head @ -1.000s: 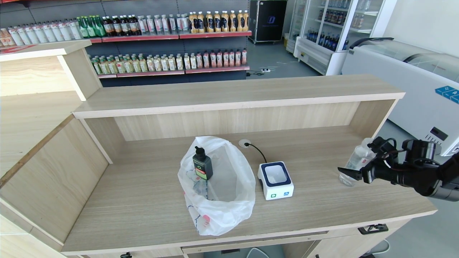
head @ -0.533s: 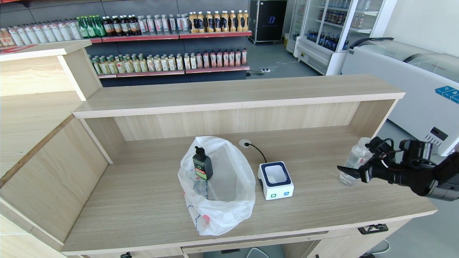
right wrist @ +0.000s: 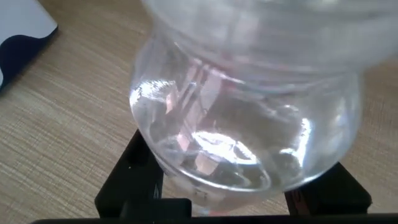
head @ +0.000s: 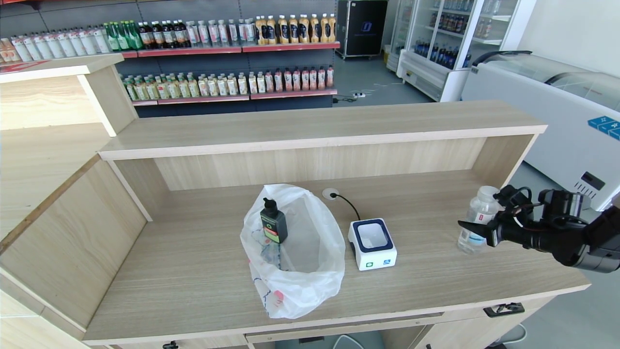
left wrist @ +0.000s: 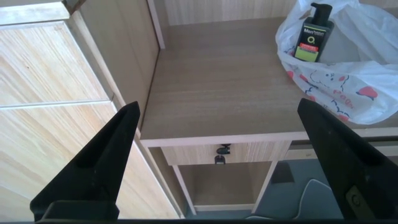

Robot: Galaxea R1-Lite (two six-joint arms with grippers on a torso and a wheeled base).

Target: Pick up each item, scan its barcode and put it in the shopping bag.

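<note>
A clear plastic bottle (head: 477,218) with a white cap stands upright near the right end of the wooden counter (head: 193,271). My right gripper (head: 484,213) is shut on its lower half, one finger on each side. In the right wrist view the bottle (right wrist: 249,124) sits between the dark fingers (right wrist: 134,180), just over the wood. The white shopping bag (head: 310,271) stands open at the counter's middle with a dark pump bottle (head: 273,223) inside. The white and blue scanner (head: 372,242) sits right of the bag. My left gripper (left wrist: 217,106) hangs open off the counter's left front, holding nothing.
A black cable (head: 346,203) runs from the scanner to a hole in the counter. A raised ledge (head: 319,131) walls the back and a side panel (head: 72,242) the left. The counter's right edge lies close to the bottle. A drawer handle (left wrist: 219,154) shows below the counter front.
The clear bottle stood upright in the earlier frames and is now held in my right gripper. The right arm shifted slightly. Bag, scanner and left arm are unchanged.
</note>
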